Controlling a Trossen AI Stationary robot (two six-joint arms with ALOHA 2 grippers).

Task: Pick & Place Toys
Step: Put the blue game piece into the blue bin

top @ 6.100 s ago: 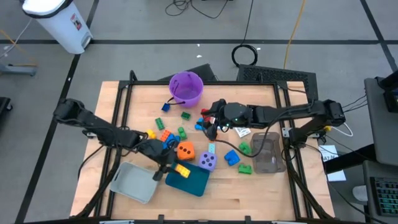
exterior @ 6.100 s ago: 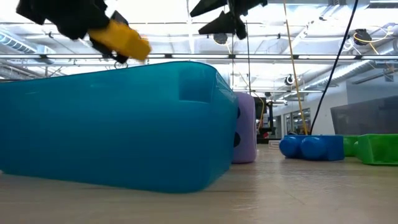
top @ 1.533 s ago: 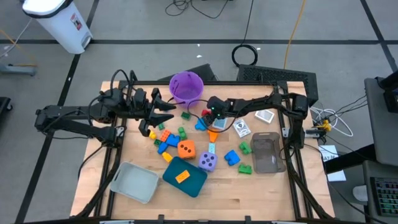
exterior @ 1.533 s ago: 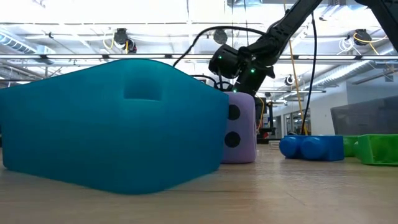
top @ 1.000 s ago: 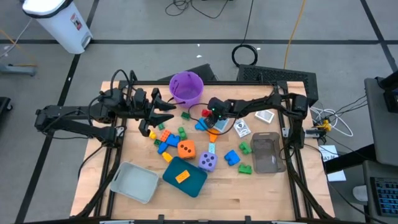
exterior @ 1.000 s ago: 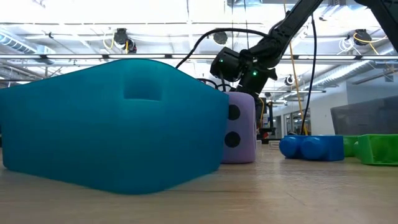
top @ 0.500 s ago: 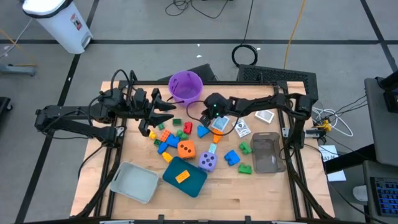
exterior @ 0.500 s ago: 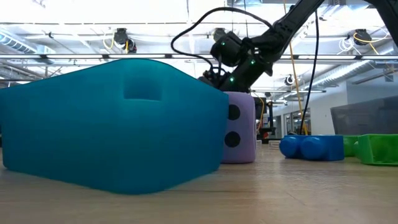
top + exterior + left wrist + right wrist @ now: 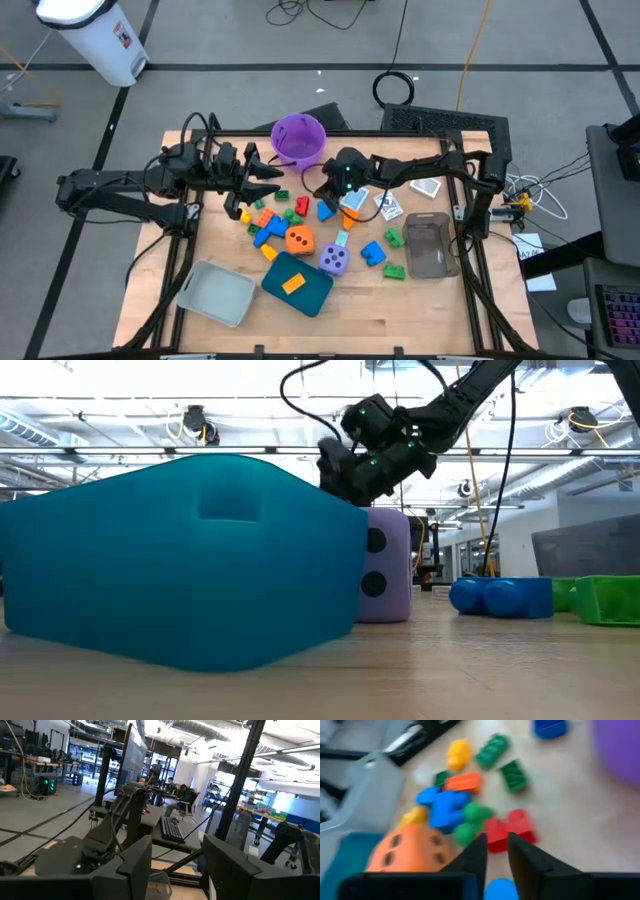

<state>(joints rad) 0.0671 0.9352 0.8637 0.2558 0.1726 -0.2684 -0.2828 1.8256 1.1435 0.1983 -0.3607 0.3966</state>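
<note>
Bricks lie loose mid-table: a red brick [image 9: 302,206] [image 9: 510,831], a blue brick [image 9: 325,210] and green bricks [image 9: 290,213]. The orange die [image 9: 298,240] and purple die [image 9: 333,260] stand nearer the front. An orange brick [image 9: 292,284] lies in the teal tray [image 9: 312,295]. White-and-blue cards [image 9: 385,205] lie to the right. My right gripper [image 9: 323,190] [image 9: 497,847] hovers above the red brick, slanting down toward the left, its fingers a narrow gap apart and empty. My left gripper [image 9: 275,180] [image 9: 177,855] is open and empty, held level left of the bricks.
The purple bucket [image 9: 299,140] stands at the far edge, just beyond both grippers. A grey tray [image 9: 216,292] is at the front left and a clear tray [image 9: 432,245] at the right. More blue and green bricks [image 9: 372,252] lie beside the clear tray.
My right gripper has come down lower above the bricks. The red brick and a green brick have slid toward the left and near edge.
</note>
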